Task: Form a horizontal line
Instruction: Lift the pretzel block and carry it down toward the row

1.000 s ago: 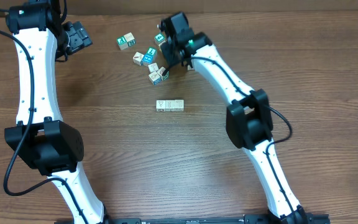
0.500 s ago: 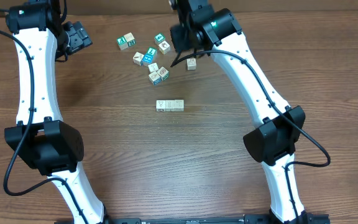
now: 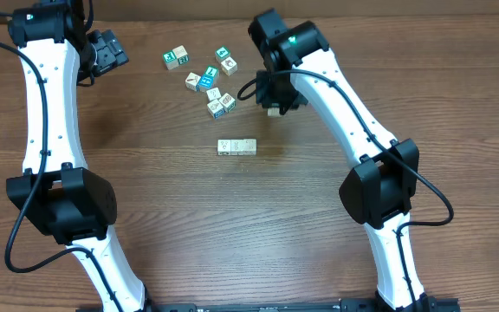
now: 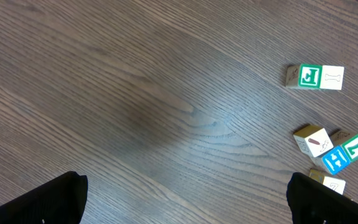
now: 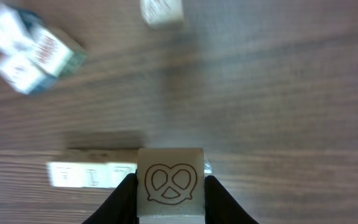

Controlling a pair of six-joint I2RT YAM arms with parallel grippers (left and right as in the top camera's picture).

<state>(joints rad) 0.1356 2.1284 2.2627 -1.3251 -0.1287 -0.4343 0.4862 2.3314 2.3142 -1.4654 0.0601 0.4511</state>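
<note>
Clamping a pale cube (image 5: 169,182) with a pretzel outline on its face, the fingers (image 5: 124,198) of the right gripper (image 5: 169,200) press its two sides at the bottom centre of the right wrist frame.

1. Carry step in hand. The cube appears lifted off the table (image 3: 145,225). The gripper (image 3: 275,94) hangs right of centre in the upper part of the overhead frame.
2. Task item. The row (image 3: 236,146) of touching pale cubes lies at the frame centre, below and left of the gripper and apart from it. In the wrist view its right end (image 5: 92,174) shows just left of the held cube.
3. Next move, as judged. Bring the cube down at the row's right end, faces square and in line, touching the end cube, before releasing.
4. Loose cubes (image 3: 206,78) sit upper centre, clear of the row.
5. The left gripper (image 3: 106,52) waits at upper left, fingers (image 4: 42,202) wide apart and empty.
</note>
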